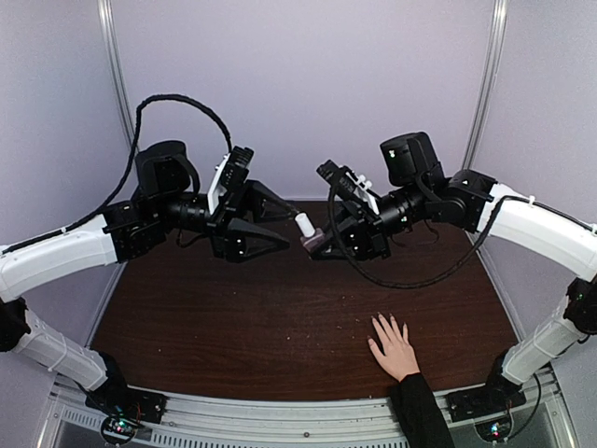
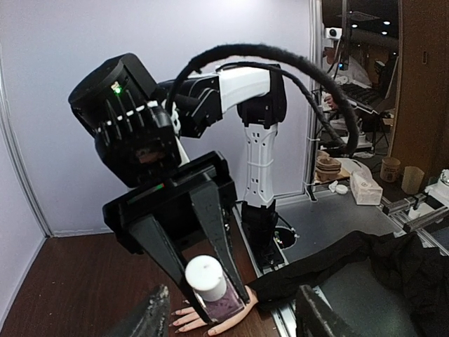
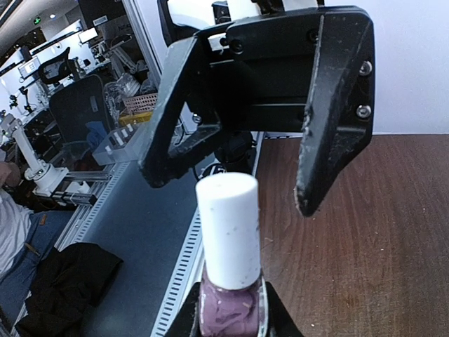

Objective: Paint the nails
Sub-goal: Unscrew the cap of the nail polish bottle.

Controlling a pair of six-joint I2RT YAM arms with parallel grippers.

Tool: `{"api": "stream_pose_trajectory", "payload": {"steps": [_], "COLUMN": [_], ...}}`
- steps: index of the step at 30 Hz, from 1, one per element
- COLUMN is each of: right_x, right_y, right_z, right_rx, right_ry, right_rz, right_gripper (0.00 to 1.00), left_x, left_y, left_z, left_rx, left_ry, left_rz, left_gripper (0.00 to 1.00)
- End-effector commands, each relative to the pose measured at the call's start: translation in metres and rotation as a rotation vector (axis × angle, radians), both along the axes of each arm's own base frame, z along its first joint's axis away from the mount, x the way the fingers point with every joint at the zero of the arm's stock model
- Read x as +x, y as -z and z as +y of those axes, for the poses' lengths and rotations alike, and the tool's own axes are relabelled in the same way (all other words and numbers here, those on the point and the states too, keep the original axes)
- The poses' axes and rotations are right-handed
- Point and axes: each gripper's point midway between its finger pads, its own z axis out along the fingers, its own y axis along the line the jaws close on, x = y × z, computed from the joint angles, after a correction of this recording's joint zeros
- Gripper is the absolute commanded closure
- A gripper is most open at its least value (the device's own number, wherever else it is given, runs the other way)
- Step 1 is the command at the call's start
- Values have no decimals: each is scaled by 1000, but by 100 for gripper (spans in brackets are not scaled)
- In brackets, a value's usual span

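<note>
Top view plus both wrist views. R hand (image 1: 322, 245) is clamped on the glass body of a small bottle (image 3: 228, 314) of purple polish. It holds the bottle off the bench (image 1: 224, 317) w/ the white cap (image 3: 228, 232) on and pointing at the L hand (image 1: 293, 231). L hand faces R hand w/ jaws spread wide and grips nothing. In the R wrist view its fingertips stand one to either side of the cap, no contact visible. Whether the cap is already betw. the tips or just short of them cannot be told. Human hand (image 1: 394, 347) lies flat, palm down, on the bench below the R hand and nearer the arm bases, well apart from both robot hands. Its five fingers are spread, and a black sleeve (image 1: 422, 411) runs off toward the near edge. The nails (image 1: 380, 323) sit at the fingertips, which point toward the R hand; too small to tell whether any carry colour.
</note>
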Motion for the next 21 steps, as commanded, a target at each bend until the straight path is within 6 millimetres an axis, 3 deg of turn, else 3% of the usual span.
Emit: {"api": "stream_pose_trajectory", "payload": {"steps": [1,8,21], "right_x": [-15,-20,-23], "right_y": [-7,-6,-6], "right_z": [1,4,6], "right_rx": [10,11,11], "right_ry": [-90,-119,-131], "right_rz": [27,52,63], "right_gripper": [100,100,100], "left_x": [-6,-9,-18], "left_y": [-10,-8,-7], "left_z": [0,-6,-9], "left_rx": [-55,-55,-59], "left_ry": [23,55,107], "left_rz": [-71,-92,-95], "left_gripper": [40,48,72]}}
